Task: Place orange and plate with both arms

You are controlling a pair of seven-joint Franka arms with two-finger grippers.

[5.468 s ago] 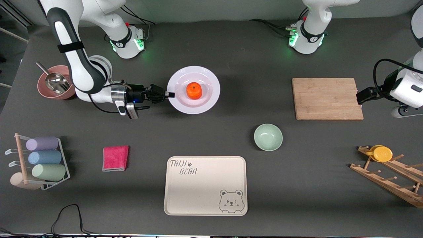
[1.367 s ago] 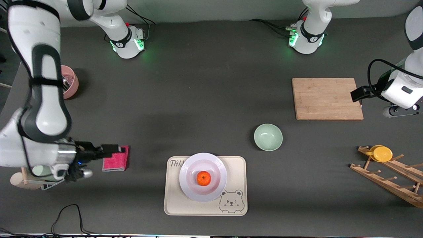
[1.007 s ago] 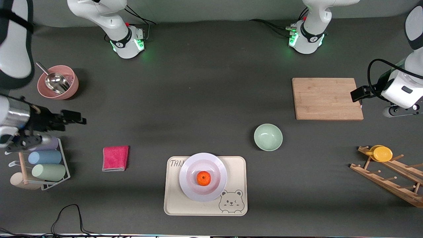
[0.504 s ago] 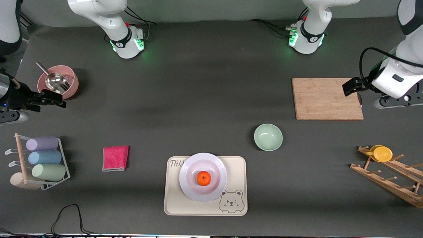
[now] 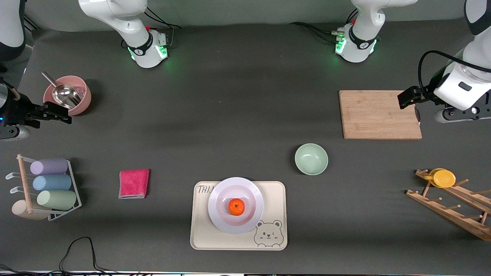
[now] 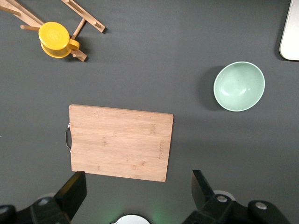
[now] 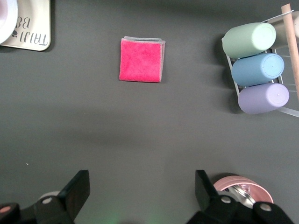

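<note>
Orange (image 5: pixel 236 207) fruit sits in the middle of the white plate (image 5: pixel 219 218), which rests on the cream bear tray (image 5: pixel 276 214) nearest the camera. Farther up, the right hand (image 5: pixel 61 114) hangs released beside the pink bowl (image 5: pixel 82 101); the left hand (image 5: pixel 407 98) hangs released over the wooden board (image 5: pixel 374 115).

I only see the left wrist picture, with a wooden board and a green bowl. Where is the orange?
Observer: The orange sits on the white plate.
Child: Where's the plate?
Observer: It rests on the cream tray, nearer the front camera than the green bowl.
Child: Is the right gripper holding something?
Observer: No, the right gripper is open and empty, over the table beside the pink bowl.
</note>
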